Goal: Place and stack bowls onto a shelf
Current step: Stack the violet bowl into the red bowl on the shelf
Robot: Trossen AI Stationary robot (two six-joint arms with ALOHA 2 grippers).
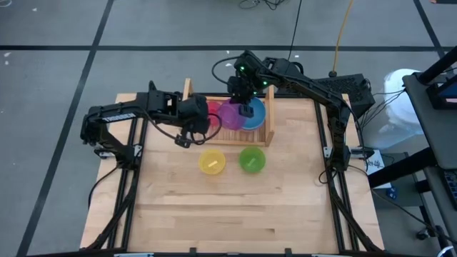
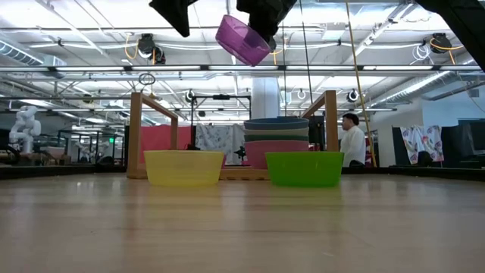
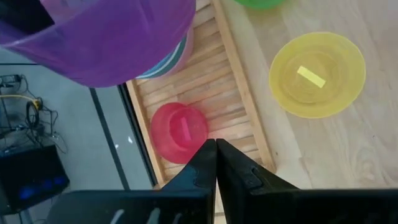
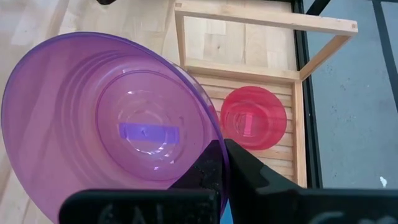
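Note:
The purple bowl [image 2: 242, 39] hangs tilted in the air under my right gripper [image 4: 222, 155], above the light-wood shelf [image 1: 228, 133]. My right gripper is shut on it. A stack of bowls with the blue bowl [image 1: 257, 114] on top stands on the shelf's right half [image 2: 276, 140]. The red bowl [image 3: 179, 132] sits on the slats of the left half. My left gripper [image 3: 216, 152] hovers shut above the red bowl and touches nothing. The yellow bowl [image 1: 211, 162] and the light green bowl [image 1: 251, 159] rest upright on the table in front of the shelf. My right gripper pinches the purple bowl's rim [image 4: 210, 138], one finger inside the wall and one outside. The fingers come from above. The bowl is lifted clear and tilted, its open side toward the wrist camera, above the stack and the shelf's middle.
The shelf's two upright side boards [image 2: 135, 133] [image 2: 331, 121] rise at its ends. The yellow and light green bowls stand close before its front rail. The near half of the tabletop [image 1: 235, 214] is bare wood. A person [image 2: 352, 140] stands in the room beyond.

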